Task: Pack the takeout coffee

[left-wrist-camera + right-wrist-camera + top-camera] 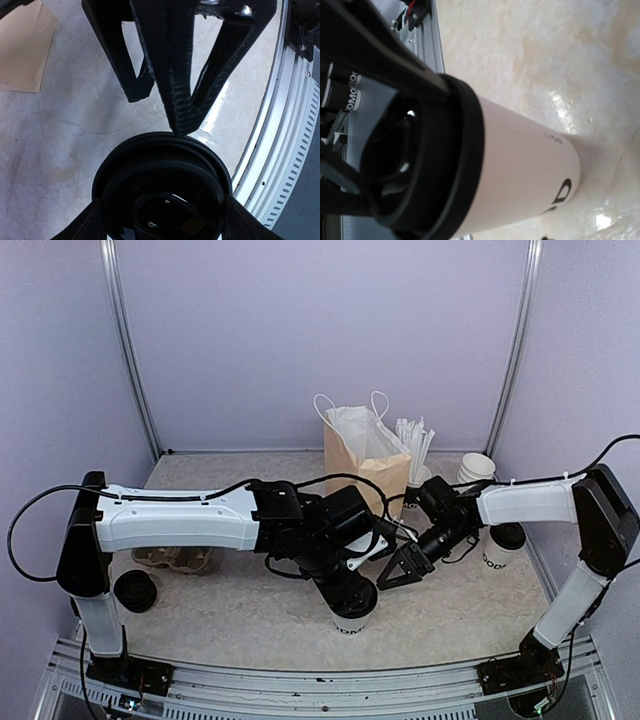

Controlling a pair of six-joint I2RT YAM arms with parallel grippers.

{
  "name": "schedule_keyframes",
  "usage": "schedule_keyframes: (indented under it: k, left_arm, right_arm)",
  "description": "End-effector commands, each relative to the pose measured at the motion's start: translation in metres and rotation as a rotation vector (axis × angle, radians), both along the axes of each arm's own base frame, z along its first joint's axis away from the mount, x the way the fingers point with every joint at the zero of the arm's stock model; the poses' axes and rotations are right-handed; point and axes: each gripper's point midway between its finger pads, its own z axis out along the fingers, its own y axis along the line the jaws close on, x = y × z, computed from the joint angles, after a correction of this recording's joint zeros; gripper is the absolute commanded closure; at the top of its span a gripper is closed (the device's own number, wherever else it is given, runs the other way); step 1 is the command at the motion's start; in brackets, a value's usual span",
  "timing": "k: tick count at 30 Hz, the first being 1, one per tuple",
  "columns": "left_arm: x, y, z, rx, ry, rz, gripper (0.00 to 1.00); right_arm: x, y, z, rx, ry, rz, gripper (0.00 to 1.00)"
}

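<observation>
A lidded cup (pixel 520 170) stands upright on the counter (pixel 250 625), near its front edge and about midway between the two arms. The left hand (pixel 352 592) hangs over it from above, one finger (pixel 82 227) against each side of the black lid, gripping it. The right hand (pixel 389 580) reaches in from the right, and one of its fingertips meets the lid's rim. This hand is partly open. A second cup (pixel 503 545), also lidded, stands well to the right under the right arm. Behind them a brown paper bag (pixel 365 460) stands open, with white straws (pixel 413 445) and a stack of lidless cups (pixel 476 469) beside it. A loose lid (pixel 135 591) lies at far left.
</observation>
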Motion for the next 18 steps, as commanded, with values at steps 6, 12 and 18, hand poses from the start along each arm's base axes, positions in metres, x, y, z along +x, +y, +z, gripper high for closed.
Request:
schedule_keyframes:
  k: [6,12,18]
  left_arm:
    - [-0.015,0.009,-0.043,0.099,0.068,-0.027,0.33]
    - [-0.016,0.009,-0.045,0.101,0.073,-0.032,0.33]
    - [-0.018,0.013,-0.053,0.120,0.083,-0.034,0.33]
  right_arm:
    - [-0.010,0.011,0.003,0.042,0.059,0.054,0.43]
    - [-0.006,0.012,-0.011,-0.027,0.049,0.036,0.46]
    - [0.008,-0.007,-0.065,-0.275,0.021,-0.039,0.56]
